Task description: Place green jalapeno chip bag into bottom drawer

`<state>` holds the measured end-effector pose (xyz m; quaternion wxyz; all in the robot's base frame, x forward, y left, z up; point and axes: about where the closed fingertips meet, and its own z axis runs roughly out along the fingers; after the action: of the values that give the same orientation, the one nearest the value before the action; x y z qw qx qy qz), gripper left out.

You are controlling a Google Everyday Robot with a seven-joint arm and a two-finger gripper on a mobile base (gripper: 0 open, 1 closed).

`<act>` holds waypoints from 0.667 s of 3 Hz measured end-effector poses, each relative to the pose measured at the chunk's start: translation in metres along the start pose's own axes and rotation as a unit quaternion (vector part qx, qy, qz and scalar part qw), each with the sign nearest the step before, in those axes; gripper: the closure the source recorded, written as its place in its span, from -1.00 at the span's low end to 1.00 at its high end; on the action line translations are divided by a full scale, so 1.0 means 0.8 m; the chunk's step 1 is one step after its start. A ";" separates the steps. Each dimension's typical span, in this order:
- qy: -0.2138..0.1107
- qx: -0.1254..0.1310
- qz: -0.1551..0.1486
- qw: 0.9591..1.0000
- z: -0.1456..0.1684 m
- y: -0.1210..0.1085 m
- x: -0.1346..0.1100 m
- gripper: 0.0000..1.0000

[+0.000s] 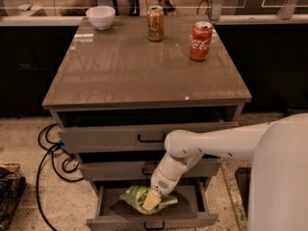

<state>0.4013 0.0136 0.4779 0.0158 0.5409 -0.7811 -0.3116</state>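
The green jalapeno chip bag (pixel 137 196) is a crinkled light-green bag held low inside the open bottom drawer (pixel 151 221), near its middle. My gripper (pixel 150 202) reaches down from the white arm at the right and is shut on the bag's middle, over the drawer's grey interior. The bag's middle is hidden behind the gripper. The two drawers above are pushed further in, with black handles showing.
On the brown cabinet top (pixel 139 66) stand a white bowl (pixel 101 17) at the back left, a tan soda can (pixel 155 23) at the back middle and a red cola can (pixel 200 41) at the back right. Black cables (pixel 50 153) lie on the floor at the left.
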 end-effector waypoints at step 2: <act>0.016 -0.015 0.037 0.999 0.073 -0.009 0.043 1.00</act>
<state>0.3722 0.0098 0.4164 0.0483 0.5158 -0.7956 -0.3142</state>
